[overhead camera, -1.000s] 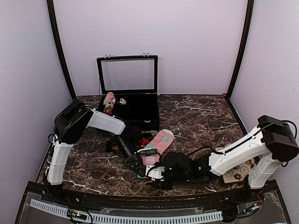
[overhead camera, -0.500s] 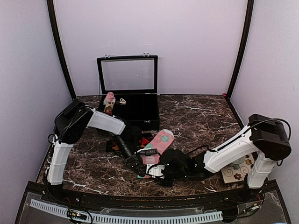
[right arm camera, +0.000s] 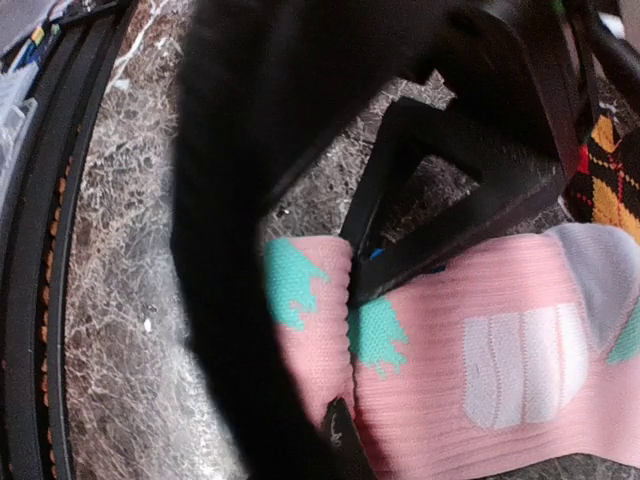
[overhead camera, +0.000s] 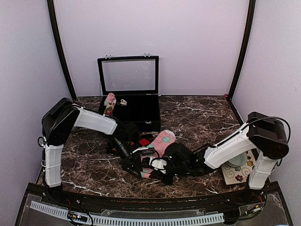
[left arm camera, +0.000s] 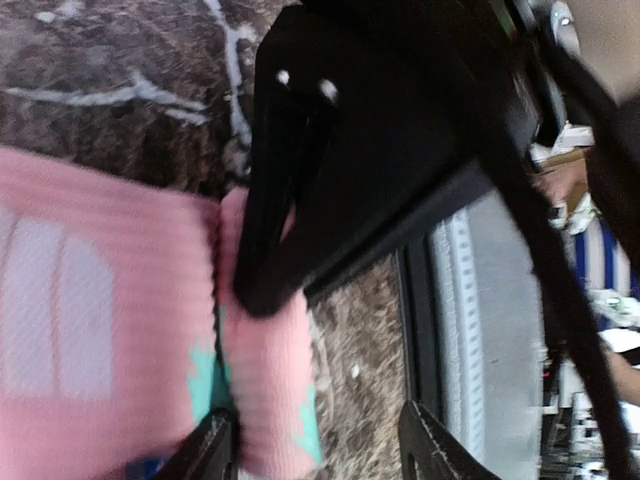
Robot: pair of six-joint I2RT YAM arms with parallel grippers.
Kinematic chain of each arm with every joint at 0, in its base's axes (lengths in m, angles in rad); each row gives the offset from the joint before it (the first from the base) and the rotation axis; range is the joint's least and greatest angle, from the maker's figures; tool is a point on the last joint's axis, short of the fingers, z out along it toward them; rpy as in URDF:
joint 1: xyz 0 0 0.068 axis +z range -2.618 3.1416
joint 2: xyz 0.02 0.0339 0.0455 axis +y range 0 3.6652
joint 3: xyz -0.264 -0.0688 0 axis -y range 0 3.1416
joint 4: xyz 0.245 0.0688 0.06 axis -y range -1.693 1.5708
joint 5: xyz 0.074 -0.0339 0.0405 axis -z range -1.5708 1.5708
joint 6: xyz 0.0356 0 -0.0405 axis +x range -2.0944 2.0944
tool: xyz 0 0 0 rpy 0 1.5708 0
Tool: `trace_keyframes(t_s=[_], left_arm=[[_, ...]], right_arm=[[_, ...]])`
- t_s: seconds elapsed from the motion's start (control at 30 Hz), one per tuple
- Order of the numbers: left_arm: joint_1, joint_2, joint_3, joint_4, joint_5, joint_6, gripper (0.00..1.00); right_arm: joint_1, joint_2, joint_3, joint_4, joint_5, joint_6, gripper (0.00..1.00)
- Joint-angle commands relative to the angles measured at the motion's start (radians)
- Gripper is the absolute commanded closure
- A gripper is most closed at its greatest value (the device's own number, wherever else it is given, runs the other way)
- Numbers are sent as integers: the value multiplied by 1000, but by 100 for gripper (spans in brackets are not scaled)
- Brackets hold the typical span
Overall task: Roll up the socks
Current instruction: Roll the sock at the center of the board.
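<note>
The pink sock with teal and white spots lies at the table's front centre, its near end folded over into a small roll. My right gripper is shut on that folded end, also seen from above. My left gripper is open right beside it; the fold rests against its left finger and bare marble lies between the tips. From above the left gripper meets the right one over the sock. The black argyle sock lies just behind, mostly hidden under the left arm.
An open black case with a clear lid stands at the back. A pink-topped patterned sock lies in its left end. A floral card lies under the right arm. A black rail runs along the front edge.
My left gripper has opened and let go of the pink sock's fold. My right gripper has moved slightly back and shut on that fold. The left arm's shoulder swung left.
</note>
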Motion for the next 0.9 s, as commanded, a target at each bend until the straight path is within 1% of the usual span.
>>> trace_keyframes(t_s=[0.0, 0.03, 0.17, 0.23, 0.37, 0.5, 0.63, 0.73, 0.87], left_arm=[[52, -182, -156, 201, -183, -29, 34], [59, -227, -192, 238, -199, -30, 32], [63, -370, -308, 340, -277, -13, 30], [63, -413, -336, 366, -293, -4, 31], [57, -486, -388, 411, -259, 30, 35], [8, -505, -410, 427, -279, 86, 39], [-74, -487, -408, 462, -360, 136, 42], [-122, -471, -401, 521, -412, 160, 44], [-151, -434, -376, 568, -453, 185, 46]], right_arm=[[-73, 56, 21, -153, -181, 141, 100], [-84, 59, 26, -170, -218, 150, 100], [-102, 77, 29, -210, -270, 203, 100], [-112, 105, 52, -255, -291, 228, 100], [-132, 168, 115, -352, -319, 289, 100], [-158, 220, 151, -395, -372, 366, 100], [-199, 249, 144, -383, -442, 470, 100], [-219, 255, 130, -365, -478, 529, 100], [-229, 250, 128, -375, -499, 556, 100]])
